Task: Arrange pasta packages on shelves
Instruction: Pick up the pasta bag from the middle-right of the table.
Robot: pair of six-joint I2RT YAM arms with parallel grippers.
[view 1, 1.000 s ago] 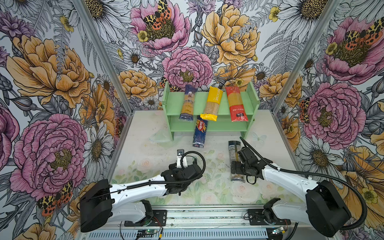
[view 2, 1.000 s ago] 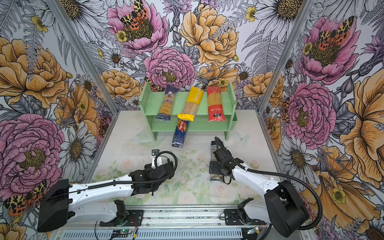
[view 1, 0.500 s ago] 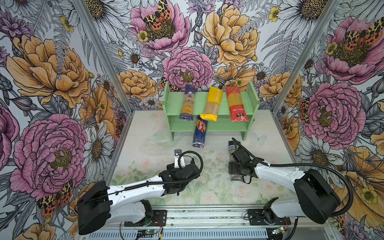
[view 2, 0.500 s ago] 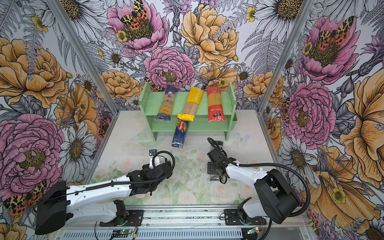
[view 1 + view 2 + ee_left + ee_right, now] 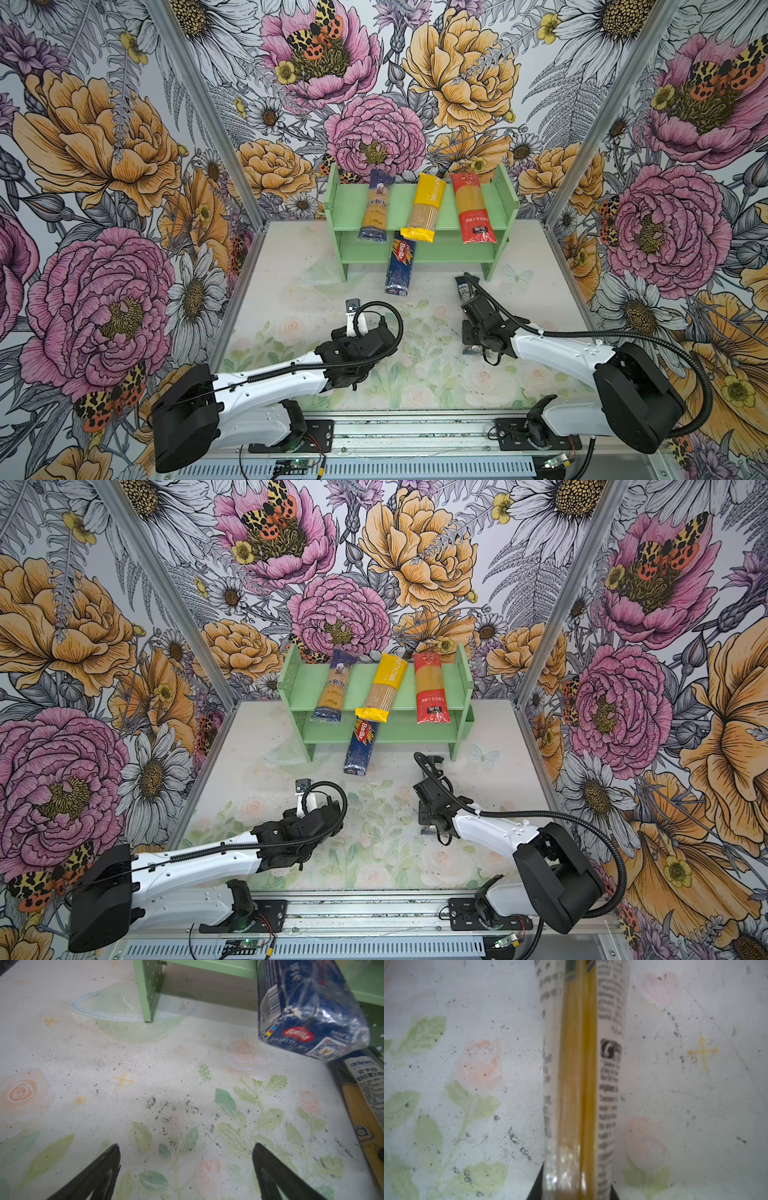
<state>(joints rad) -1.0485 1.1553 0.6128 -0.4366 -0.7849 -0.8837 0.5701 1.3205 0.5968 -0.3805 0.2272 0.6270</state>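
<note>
Right wrist view: right arm stretched low, right fingers pinched on the white-label packet, which runs straight ahead from them. Lifted or not, unclear. A second ago they stood wide. Left fingers spread wide over floral tabletop. Shelves beyond both; flowered walls around.

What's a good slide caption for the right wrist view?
Right tool clamps the clear white-labelled spaghetti packet, floral tabletop beneath.
</note>
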